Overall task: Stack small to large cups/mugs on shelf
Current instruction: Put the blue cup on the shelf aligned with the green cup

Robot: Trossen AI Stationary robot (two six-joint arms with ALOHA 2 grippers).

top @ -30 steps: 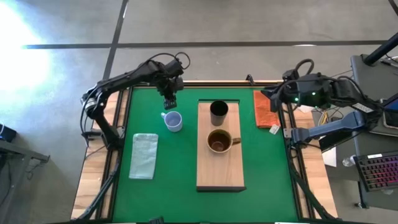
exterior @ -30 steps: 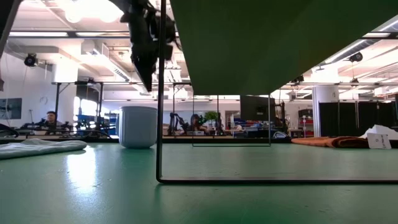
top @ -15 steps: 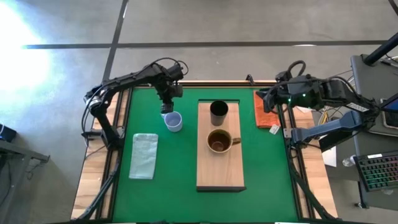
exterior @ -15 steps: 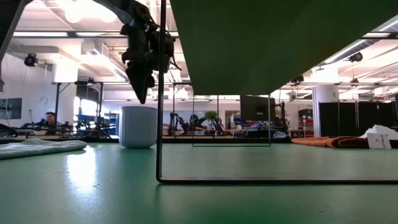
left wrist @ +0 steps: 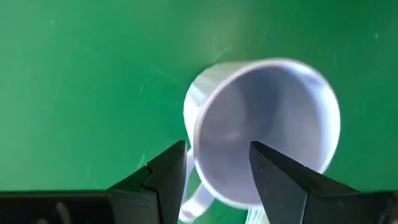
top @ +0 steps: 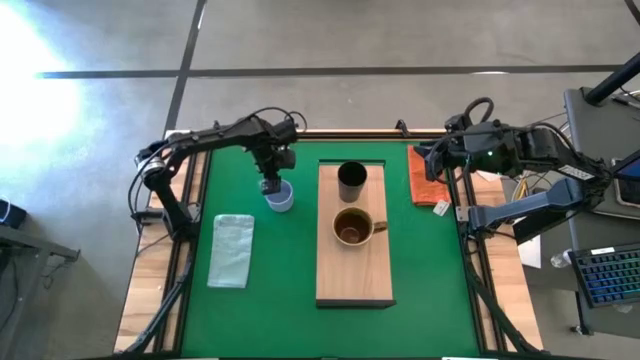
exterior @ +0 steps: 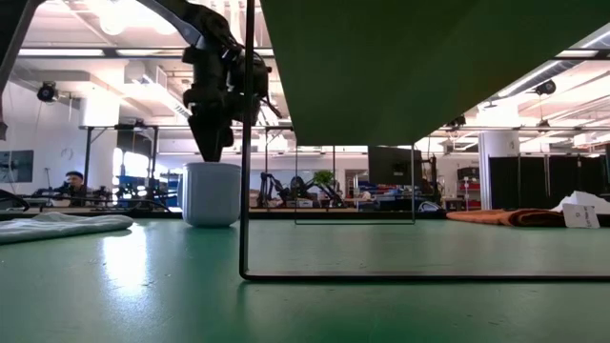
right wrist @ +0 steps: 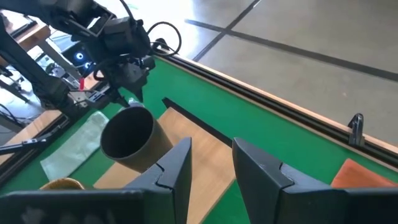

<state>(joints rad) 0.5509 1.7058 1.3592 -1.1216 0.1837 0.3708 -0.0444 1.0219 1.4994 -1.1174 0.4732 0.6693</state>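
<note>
High view has my left gripper point(top: 270, 186) parked right over the blue mug point(top: 281, 198), which sits on the green desk point(top: 430, 260) just beside the shelf point(top: 354, 275), on its left side. Left wrist view tells it better: the fingers point(left wrist: 168, 171) are spread open and straddle the mug's point(left wrist: 267, 130) rim near the handle, one finger outside the wall and one over the inside. Can't tell if they touch it. Low view shows the gripper point(exterior: 212, 151) tip right at the mug's point(exterior: 212, 193) mouth.

Black tumbler point(top: 351, 180) stands upright on the far end of the shelf, brown mug point(top: 351, 227) right in front of it toward the middle, handle pointing right, close but apart.

Right gripper point(top: 428, 160) hangs over the orange cloth point(top: 426, 178) at the desk's right edge, holding nothing, fingers point(right wrist: 174, 165) a bit apart. Green cloth point(top: 231, 250) lies on the left side of the desk.
</note>
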